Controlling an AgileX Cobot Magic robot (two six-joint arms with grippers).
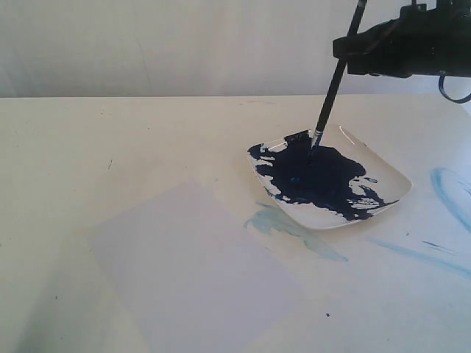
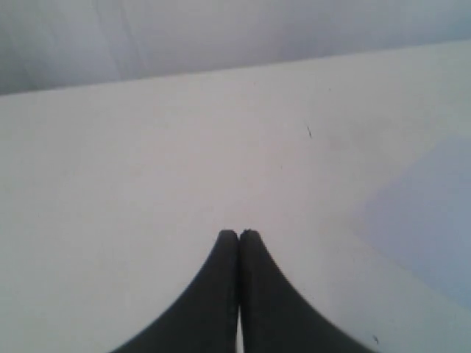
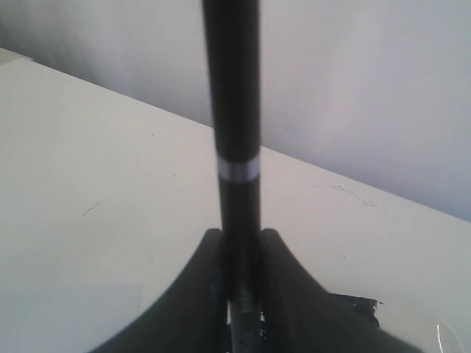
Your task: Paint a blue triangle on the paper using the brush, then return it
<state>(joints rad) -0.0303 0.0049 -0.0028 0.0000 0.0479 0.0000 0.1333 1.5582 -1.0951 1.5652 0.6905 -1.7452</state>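
My right gripper [image 1: 352,50] is shut on the brush [image 1: 333,84], a long black handle held steeply tilted at the upper right of the exterior view. Its tip dips into the dark-blue paint on the white square plate [image 1: 386,173]. In the right wrist view the brush [image 3: 234,132] runs up between the two fingers of the right gripper [image 3: 241,237], with a silver band on the handle. The paper [image 1: 195,272] lies flat to the front left of the plate, blank, and no blue triangle shows on it. The left gripper [image 2: 238,235] is shut and empty above bare table beside the paper [image 2: 427,220].
Pale blue smears [image 1: 294,228] mark the table just in front of the plate, and more blue streaks [image 1: 449,191] lie at the right edge. A pale wall runs behind the table's far edge.
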